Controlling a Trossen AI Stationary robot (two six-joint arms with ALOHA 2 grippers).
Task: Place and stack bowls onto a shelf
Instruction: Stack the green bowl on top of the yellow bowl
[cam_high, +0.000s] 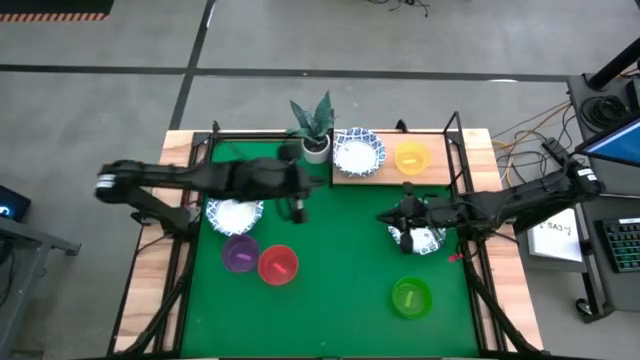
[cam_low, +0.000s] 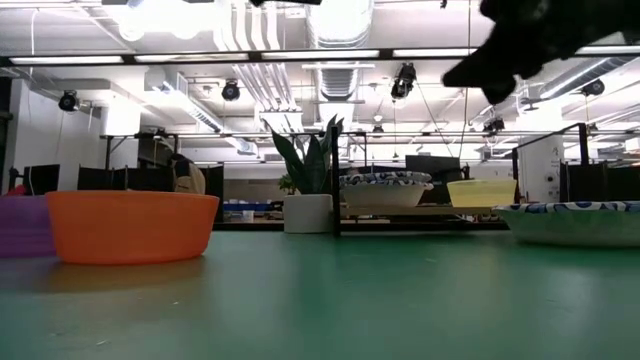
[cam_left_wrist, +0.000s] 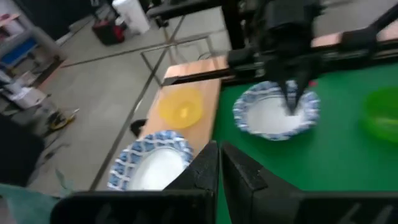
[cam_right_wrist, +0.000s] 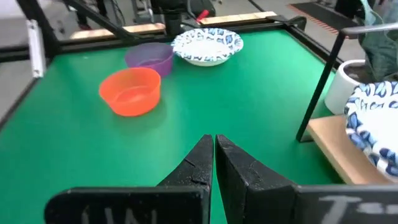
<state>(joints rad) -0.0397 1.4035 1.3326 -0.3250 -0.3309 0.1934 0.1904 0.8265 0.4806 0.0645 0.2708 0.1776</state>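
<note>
1. High view showed the shelf (cam_high: 372, 176) lying long side left to right at the far edge, holding a blue-rimmed bowl (cam_high: 358, 152) and a yellow bowl (cam_high: 411, 157).
2. Left gripper (cam_high: 297, 210) and right gripper (cam_high: 385, 217) were both closed, holding nothing.
3. Only the low view showed the room behind.

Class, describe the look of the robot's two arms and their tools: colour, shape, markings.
Both arms are dark, slim and jointed. The left tool and right tool each have two black wedge-shaped fingers tapering to narrow tips. The right tool's base carries faint pale lettering.
</note>
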